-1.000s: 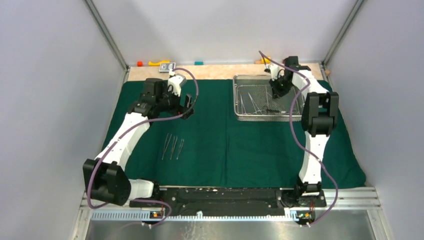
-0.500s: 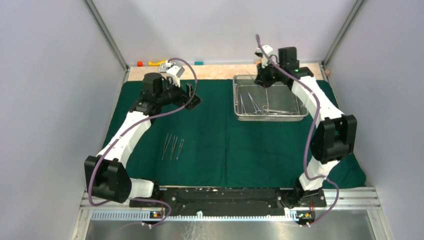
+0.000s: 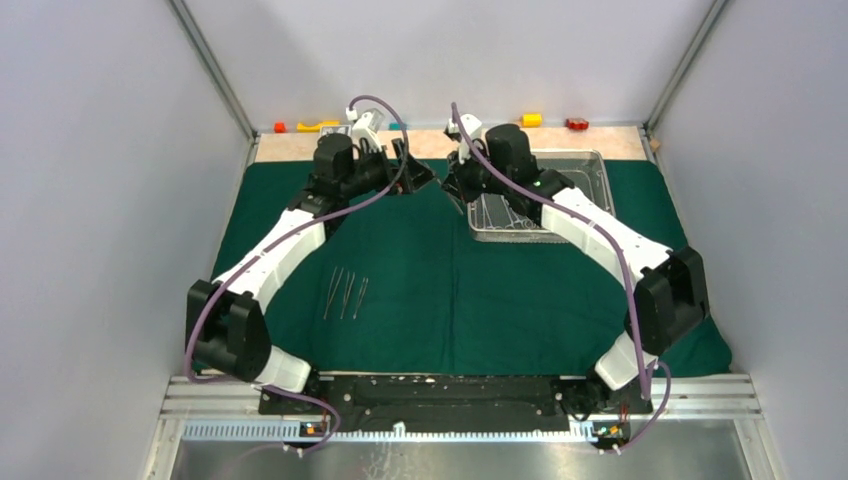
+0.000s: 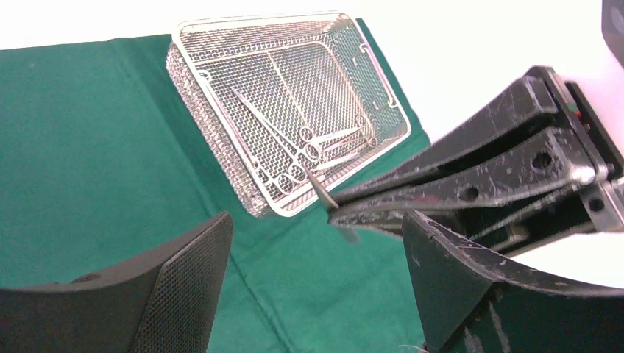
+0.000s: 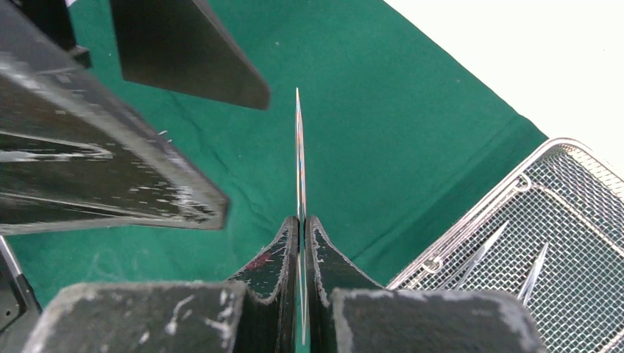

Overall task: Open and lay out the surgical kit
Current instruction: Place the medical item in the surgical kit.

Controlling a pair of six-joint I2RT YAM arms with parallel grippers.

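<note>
At cloth [image 3: 500, 300] edge, left gripper [image 4: 315, 224] crowds right gripper [image 5: 302, 223].

Three tweezers [image 3: 346, 293] are laid on one green cloth [image 3: 520, 300] — one further slim instrument [image 5: 299, 147] is pinched in the right tool [image 5: 302, 220]. One mesh tray [image 4: 243, 66] is counted; its ring-handled instruments [image 4: 309, 151] overlap beyond counting.

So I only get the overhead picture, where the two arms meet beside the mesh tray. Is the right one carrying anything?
Observer: Yes. Its wrist camera shows the right gripper shut on a slim steel instrument, point sticking out in front.
Operator: Is the left one grabbing it too?
Observer: No. The left gripper is open, the instrument's tip ahead of its fingers, not touching.
Operator: Anything in the tray?
Observer: Several ring-handled instruments lie in the wire-mesh tray.
</note>
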